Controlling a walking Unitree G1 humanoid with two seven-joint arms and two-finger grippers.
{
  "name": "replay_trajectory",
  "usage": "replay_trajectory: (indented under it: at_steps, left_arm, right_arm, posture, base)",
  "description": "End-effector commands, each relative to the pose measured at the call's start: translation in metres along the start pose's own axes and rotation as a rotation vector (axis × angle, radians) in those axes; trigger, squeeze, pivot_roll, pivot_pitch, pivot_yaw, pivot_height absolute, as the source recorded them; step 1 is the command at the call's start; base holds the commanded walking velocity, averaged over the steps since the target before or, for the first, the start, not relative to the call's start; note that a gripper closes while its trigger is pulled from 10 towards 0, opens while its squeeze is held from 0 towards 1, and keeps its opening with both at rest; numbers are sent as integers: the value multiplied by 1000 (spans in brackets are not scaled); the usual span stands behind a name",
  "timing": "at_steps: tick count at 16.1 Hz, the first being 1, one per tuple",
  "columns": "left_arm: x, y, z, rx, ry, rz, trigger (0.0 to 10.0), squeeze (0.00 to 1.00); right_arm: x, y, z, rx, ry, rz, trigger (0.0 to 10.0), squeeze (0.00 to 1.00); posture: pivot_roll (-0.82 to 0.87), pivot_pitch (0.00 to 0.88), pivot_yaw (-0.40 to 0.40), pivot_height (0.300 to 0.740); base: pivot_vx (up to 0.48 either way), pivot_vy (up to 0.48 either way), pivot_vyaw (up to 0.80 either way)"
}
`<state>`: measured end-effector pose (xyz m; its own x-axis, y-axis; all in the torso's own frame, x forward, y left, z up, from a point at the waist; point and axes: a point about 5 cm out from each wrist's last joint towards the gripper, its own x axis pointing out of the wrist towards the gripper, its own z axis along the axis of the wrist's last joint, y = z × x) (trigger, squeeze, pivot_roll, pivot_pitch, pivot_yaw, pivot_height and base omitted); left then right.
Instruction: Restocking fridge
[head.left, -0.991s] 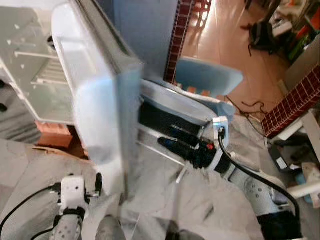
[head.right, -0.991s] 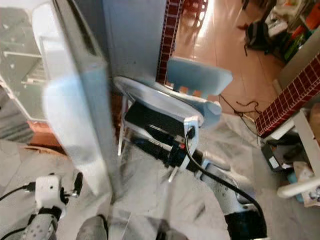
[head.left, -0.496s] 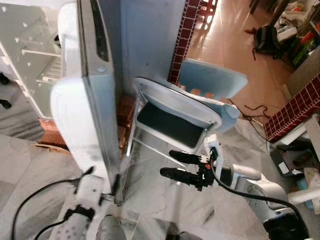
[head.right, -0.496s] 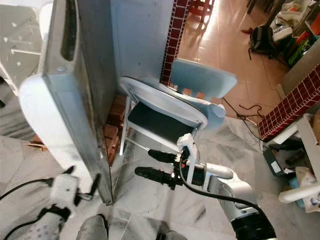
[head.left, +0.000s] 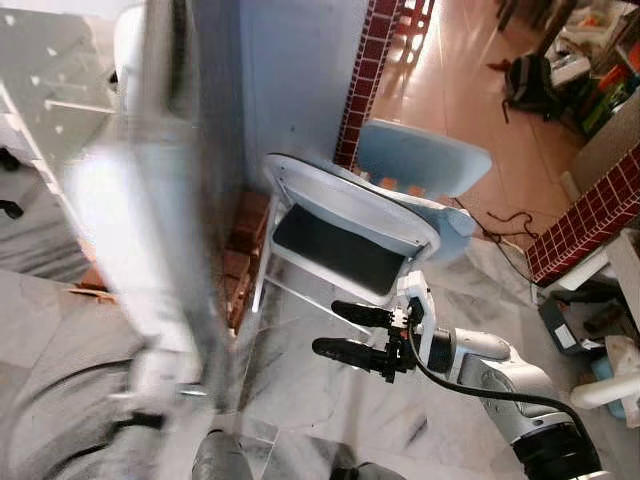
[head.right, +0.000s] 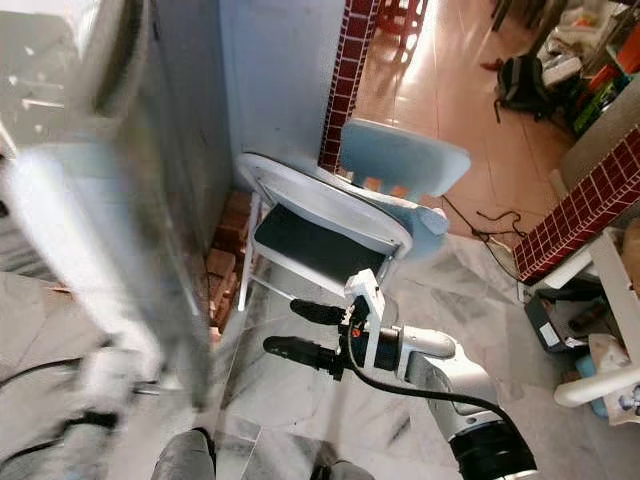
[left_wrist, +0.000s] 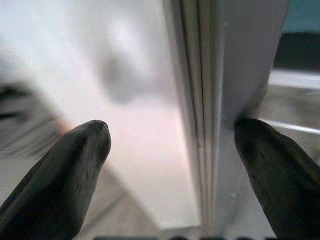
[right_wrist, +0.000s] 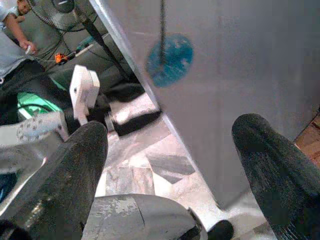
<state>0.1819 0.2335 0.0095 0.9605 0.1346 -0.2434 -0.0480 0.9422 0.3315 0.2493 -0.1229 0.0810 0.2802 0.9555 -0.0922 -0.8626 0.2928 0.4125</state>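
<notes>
The fridge door (head.left: 150, 230) stands edge-on to the robot, a tall grey-white slab smeared with motion blur, and behind it the pale inside of the fridge (head.left: 50, 90) shows, with its wire shelves. The left gripper (left_wrist: 172, 170) is at the door's lower edge: in the left wrist view its two black fingers (left_wrist: 60, 180) are spread wide, one on each side of the door's edge, the white inner face towards one finger and the grey outer skin close against the other, though whether either finger actually touches the door I cannot tell. In the head views that arm is only a blur low beside the door. The right gripper (head.left: 350, 333) hangs out in the open off to the right of the door, well apart from it, its long fingers parted and pointing back towards the door with nothing between them. Just beyond the right gripper stands a pale blue folding chair (head.left: 400, 190) with a dark seat, set against the blue-grey wall (head.left: 300, 70). A stack of bricks (head.left: 240, 260) sits at the foot of the wall between chair and door. The right wrist view looks along its spread fingers at the door's grey face, which carries a round blue sticker (right_wrist: 170, 59). A person (right_wrist: 12, 35) sits in the background beside a standing fan (right_wrist: 70, 7).
</notes>
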Motion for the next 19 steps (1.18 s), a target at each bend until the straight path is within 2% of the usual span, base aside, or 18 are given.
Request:
replay_trajectory:
  at_steps: [1, 3, 4, 5, 7, 8, 9, 12, 13, 14, 16, 17, 19]
  left_arm:
    - [1, 41, -7, -2, 52, 213, 10000, 0]
    - [-3, 44, -9, 2, 48, 229, 10000, 0]
    - [-3, 31, 1, -4, 0, 213, 10000, 0]
    - [-3, 31, 1, -4, 0, 213, 10000, 0]
    - [-1, 16, 12, -14, -52, 146, 10000, 0]
    - [4, 6, 18, -41, -74, 110, 10000, 0]
    - [7, 2, 21, -52, -80, 103, 10000, 0]
    - [10, -1, 28, -71, -96, 98, 10000, 0]
    - [12, -1, 34, -83, -111, 97, 10000, 0]
    - [13, 1, 39, -91, -121, 95, 10000, 0]
    - [16, 2, 42, -108, -124, 96, 10000, 0]
    - [19, 2, 45, -111, -133, 93, 10000, 0]
    - [20, 1, 49, -111, -143, 85, 10000, 0]
  right_arm:
    - [-1, -1, -2, -8, 13, 1, 10000, 0]
    - [-1, -2, -3, -15, 17, -6, 10000, 0]
    - [0, -3, -6, -16, 23, -10, 10000, 0]
    - [0, -3, -6, -16, 23, -10, 10000, 0]
    - [-1, -5, -9, -23, 37, -30, 10000, 0]
    - [0, -12, -9, -40, 25, -97, 10000, 0]
    - [0, -16, -8, -50, 12, -139, 10000, 0]
    - [3, -29, 0, -97, -69, -314, 10000, 0]
    - [5, -35, 8, -117, -149, -438, 10000, 0]
    - [5, -36, 14, -138, -208, -523, 10000, 0]
    - [4, -37, 17, -162, -256, -617, 10000, 0]
    - [0, -39, 17, -168, -294, -717, 10000, 0]
    - [-5, -38, 14, -175, -315, -793, 10000, 0]
  posture:
    - [222, 89, -113, 740]
    - [222, 91, -113, 740]
    - [224, 93, -115, 740]
    - [224, 93, -115, 740]
    - [225, 93, -118, 740]
    - [227, 95, -122, 740]
    - [227, 95, -122, 740]
    - [228, 93, -128, 740]
    - [226, 92, -130, 740]
    - [224, 92, -129, 740]
    - [222, 91, -129, 740]
    - [222, 91, -129, 740]
    - [208, 92, -122, 740]
  base:
    - [0, 0, 0]
    - [0, 0, 0]
    - [0, 0, 0]
    - [0, 0, 0]
    - [0, 0, 0]
    - [0, 0, 0]
    - [0, 0, 0]
    - [0, 0, 0]
    - [0, 277, 0]
    - [0, 349, 0]
    - [0, 480, 0]
    - [0, 480, 0]
    - [0, 480, -306]
